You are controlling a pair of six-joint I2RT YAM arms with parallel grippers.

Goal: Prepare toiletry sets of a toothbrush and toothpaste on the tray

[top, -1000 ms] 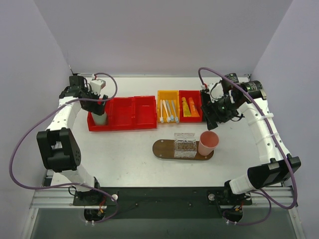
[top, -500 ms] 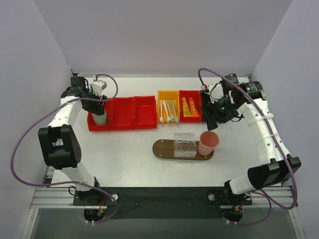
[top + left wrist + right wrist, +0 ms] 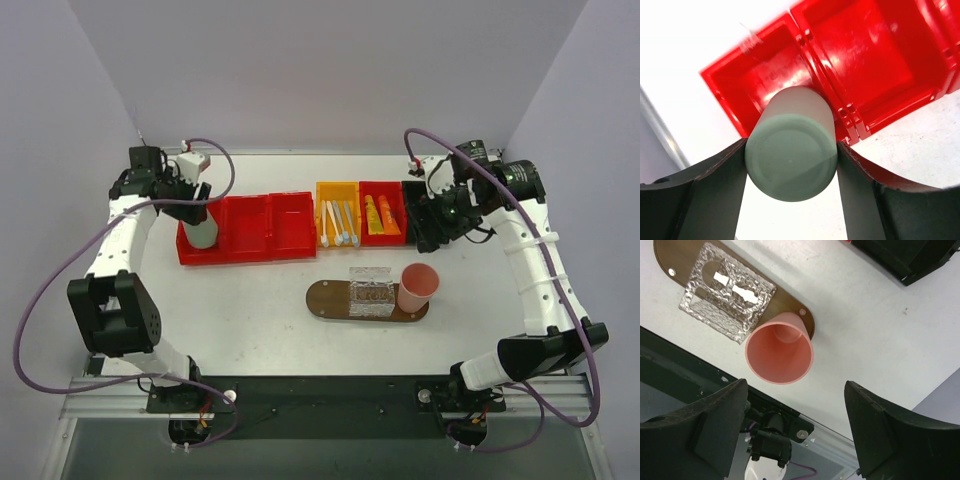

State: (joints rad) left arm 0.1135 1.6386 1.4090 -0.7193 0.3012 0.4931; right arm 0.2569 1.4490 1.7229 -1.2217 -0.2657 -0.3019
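Brown wooden tray [image 3: 325,298] carries only a pink cup [image 3: 418,287] and a crinkled clear cup [image 3: 371,292]. No set is made yet; toothbrushes [image 3: 338,224] and toothpaste tubes [image 3: 379,214] lie in their bins [image 3: 360,205]. Left gripper [image 3: 197,212] pinches a pale cup [image 3: 790,155] over the red bin; right gripper [image 3: 796,420] is spread, empty.

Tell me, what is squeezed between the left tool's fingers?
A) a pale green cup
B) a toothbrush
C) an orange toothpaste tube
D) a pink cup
A: in the left wrist view, the left tool has its two dark fingers pressed against opposite sides of a pale green cup, above the red bin.
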